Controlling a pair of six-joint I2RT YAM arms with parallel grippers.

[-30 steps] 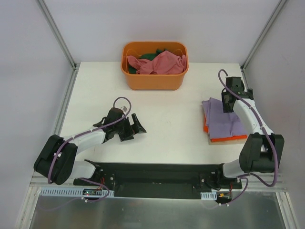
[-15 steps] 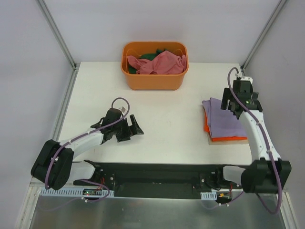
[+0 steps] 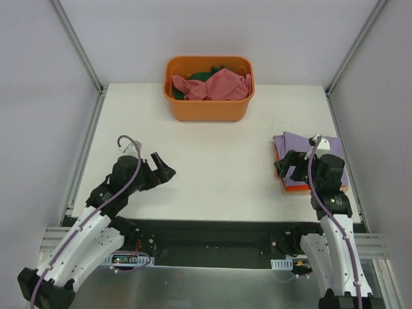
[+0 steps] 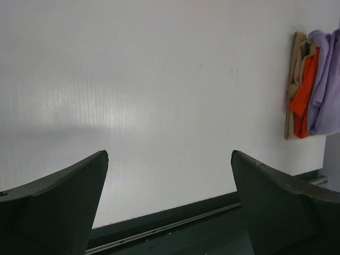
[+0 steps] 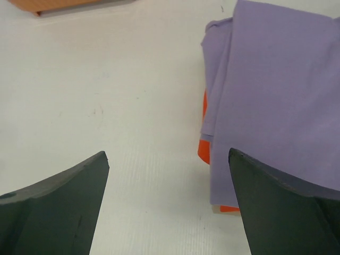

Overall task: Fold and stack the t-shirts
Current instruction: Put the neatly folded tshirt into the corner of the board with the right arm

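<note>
A folded lavender-purple t-shirt (image 3: 293, 145) lies on top of a folded orange-red t-shirt (image 3: 279, 171) at the right of the table, partly under my right arm. A dusty pink t-shirt (image 3: 217, 85) and a dark green one (image 3: 205, 74) lie crumpled in the orange tub (image 3: 207, 111). My right gripper (image 3: 284, 168) is open and empty, over the stack's left edge. In the right wrist view the lavender shirt (image 5: 276, 95) and the orange-red edge (image 5: 204, 150) lie by the right finger, gripper (image 5: 167, 154) open. My left gripper (image 3: 162, 172) is open and empty over bare table at the left; it (image 4: 169, 154) faces the distant stack (image 4: 324, 79).
A thin tan layer (image 4: 293, 69) shows under the stack. The white table (image 3: 212, 161) has metal frame posts at its back corners and a black rail (image 3: 212, 232) along its near edge. A corner of the tub (image 5: 53, 4) shows in the right wrist view.
My right arm has pulled back toward the near edge. My right gripper moved from the stack's far right side to its left edge. My left gripper moved left and up. The shirts have not moved.
</note>
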